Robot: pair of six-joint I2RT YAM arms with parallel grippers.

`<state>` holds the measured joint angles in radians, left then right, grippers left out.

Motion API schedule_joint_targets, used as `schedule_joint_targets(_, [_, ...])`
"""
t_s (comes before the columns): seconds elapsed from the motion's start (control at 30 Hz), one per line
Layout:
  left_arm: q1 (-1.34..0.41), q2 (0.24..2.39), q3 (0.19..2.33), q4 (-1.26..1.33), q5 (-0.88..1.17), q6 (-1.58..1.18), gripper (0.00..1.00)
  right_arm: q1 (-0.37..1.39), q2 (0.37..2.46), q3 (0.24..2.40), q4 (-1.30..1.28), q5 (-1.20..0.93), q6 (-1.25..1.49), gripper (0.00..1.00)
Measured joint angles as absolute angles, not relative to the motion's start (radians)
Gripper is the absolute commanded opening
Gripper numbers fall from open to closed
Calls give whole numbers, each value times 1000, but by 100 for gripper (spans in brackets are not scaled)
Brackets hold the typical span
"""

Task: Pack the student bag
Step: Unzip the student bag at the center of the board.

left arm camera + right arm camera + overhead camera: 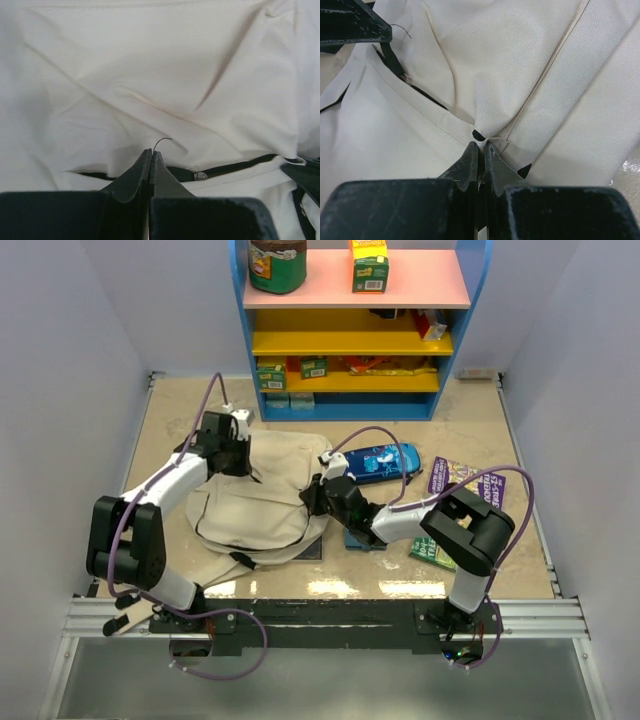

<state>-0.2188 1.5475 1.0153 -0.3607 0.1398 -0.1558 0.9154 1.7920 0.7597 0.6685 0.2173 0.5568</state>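
The student bag (pixel 262 502), soft cream woven canvas and heavily creased, lies slumped flat on the glossy marbled surface (pixel 175 415), left of centre. Its length seems to run from the far side toward the arm bases, with a black strap (pixel 240 560) at the near end. The left gripper (pixel 151 152) is pressed together at the black zipper trim (pixel 235 166); whether it has caught cloth is unclear. The right gripper (pixel 481 145) pinches a gathered fold on the bag's right edge.
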Motion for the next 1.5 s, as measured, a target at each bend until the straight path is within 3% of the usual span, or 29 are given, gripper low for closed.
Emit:
schedule_joint_targets(0.3, [103,1520,957,-370,128,-37,0,923,1776,748,685,207,562,0])
schedule_joint_targets(0.53, [103,1446,927,-409,204,68,43,935,1772,748,666,191,556,0])
schedule_joint_targets(0.67, [-23,1389,933,-413,269,120,55,935,1771,780,613,190,511,19])
schedule_joint_targets(0.7, [-45,1385,944,-418,288,128,56,935,1768,790,595,190,492,34])
schedule_joint_targets(0.77, [-63,1387,974,-426,308,140,57,935,1759,807,566,187,452,42])
schedule_joint_targets(1.17, [-236,1470,1011,-295,302,227,58,945,1676,797,633,81,202,49])
schedule_joint_targets(1.5, [-276,1549,906,-226,323,424,56,951,1780,881,636,23,24,56])
